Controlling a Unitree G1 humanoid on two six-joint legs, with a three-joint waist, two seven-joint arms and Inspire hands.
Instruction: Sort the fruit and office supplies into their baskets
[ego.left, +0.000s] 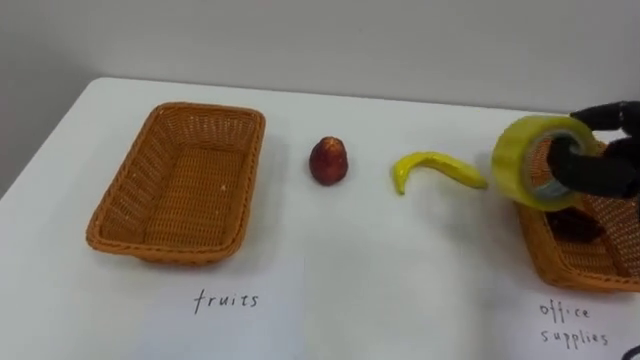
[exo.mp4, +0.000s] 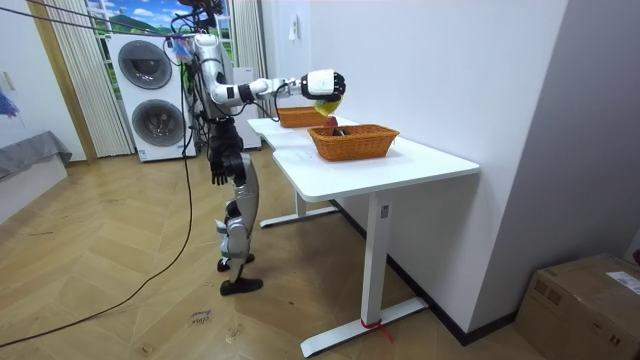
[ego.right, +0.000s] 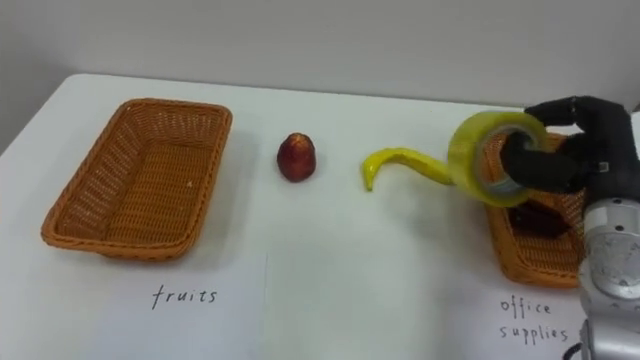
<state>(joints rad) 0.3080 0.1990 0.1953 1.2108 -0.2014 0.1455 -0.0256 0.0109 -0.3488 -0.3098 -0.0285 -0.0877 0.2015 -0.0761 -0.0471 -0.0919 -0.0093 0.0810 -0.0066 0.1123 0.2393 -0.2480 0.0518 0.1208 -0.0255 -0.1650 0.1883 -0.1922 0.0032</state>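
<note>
The black right hand (ego.right: 580, 150), fingers curled through a yellow tape roll (ego.right: 470, 150), holds it over an orange wicker basket (ego.right: 525, 268); a dark item (ego.right: 542, 220) lies below.

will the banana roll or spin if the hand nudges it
The banana lies flat on its curve, so it would probably pivot rather than roll. Its thin, smooth body may slip from a loose grasp.
</note>
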